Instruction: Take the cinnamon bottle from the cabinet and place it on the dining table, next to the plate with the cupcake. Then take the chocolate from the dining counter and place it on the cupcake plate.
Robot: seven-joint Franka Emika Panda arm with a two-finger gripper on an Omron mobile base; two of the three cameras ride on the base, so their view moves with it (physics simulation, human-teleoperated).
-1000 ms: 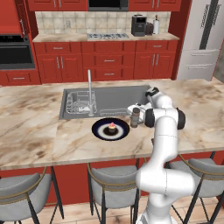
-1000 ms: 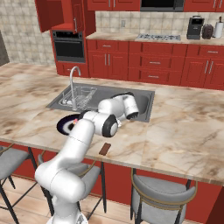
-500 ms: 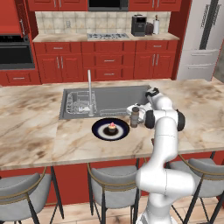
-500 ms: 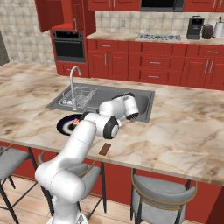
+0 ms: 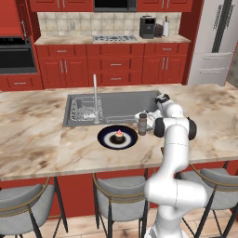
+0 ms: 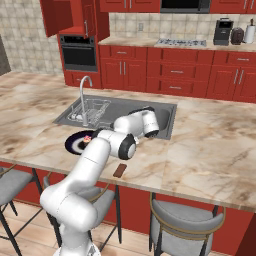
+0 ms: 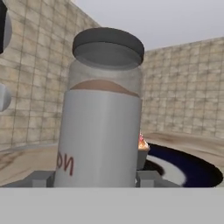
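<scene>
The cinnamon bottle (image 5: 142,123) stands upright on the dining table (image 5: 37,135), just right of the dark navy plate (image 5: 104,137) that holds the cupcake (image 5: 119,135). My gripper (image 5: 146,118) reaches in from the right and is shut on the bottle. In the hand view the bottle (image 7: 103,113) sits between my gripper (image 7: 92,178), one fingertip (image 7: 39,178) against each side, with the cupcake (image 7: 141,151) and plate (image 7: 188,168) behind it. The chocolate (image 6: 119,170) lies flat near the counter's front edge, below my forearm. The cabinet (image 6: 65,17) is at the upper left with a door open.
A steel sink (image 5: 116,104) with a tall faucet (image 5: 95,95) lies right behind the plate and bottle. Grey stools (image 5: 118,193) line the near side of the counter. Bare marble (image 6: 215,150) stretches to the right of the arm.
</scene>
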